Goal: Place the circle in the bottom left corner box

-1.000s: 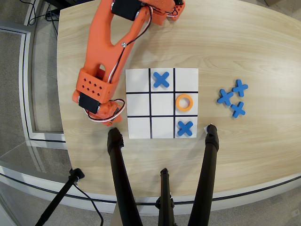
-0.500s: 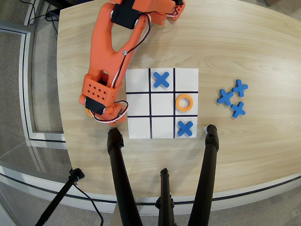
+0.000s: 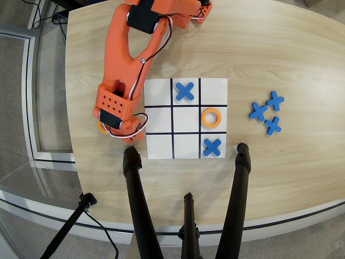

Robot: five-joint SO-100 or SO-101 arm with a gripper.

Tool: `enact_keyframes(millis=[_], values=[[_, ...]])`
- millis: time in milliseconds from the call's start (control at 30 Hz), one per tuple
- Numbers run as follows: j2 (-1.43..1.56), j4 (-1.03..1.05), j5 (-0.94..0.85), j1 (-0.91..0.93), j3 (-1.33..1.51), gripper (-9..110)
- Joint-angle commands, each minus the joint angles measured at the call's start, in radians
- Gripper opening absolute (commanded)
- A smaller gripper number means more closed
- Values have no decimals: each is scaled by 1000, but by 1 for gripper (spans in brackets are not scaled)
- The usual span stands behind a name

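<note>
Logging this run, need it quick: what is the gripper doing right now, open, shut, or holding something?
Gripper: cannot be told; the arm's own body hides the fingers in the overhead view. An orange piece peeks out beside it, off the board.

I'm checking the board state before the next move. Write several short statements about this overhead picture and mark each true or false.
1. An orange ring lies in the right cell of the board's middle row. True.
2. The board holds three blue X pieces. False: it holds two, one in the top middle cell and one in the bottom right cell.
3. Three blue X pieces lie on the table right of the board. True.
4. The bottom left cell already holds a ring. False: it is bare.
5. The arm's hand is over the board's centre. False: it is at the board's left edge, over the table.
</note>
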Motion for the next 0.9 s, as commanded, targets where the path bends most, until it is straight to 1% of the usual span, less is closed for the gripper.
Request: enact_keyframes(millis=[0,300,533,867], values=[[20,31,6,11,18,22],[54,167,20,25,18,22],[71,235,48,49,26,22],[100,264,61,117,77,22]])
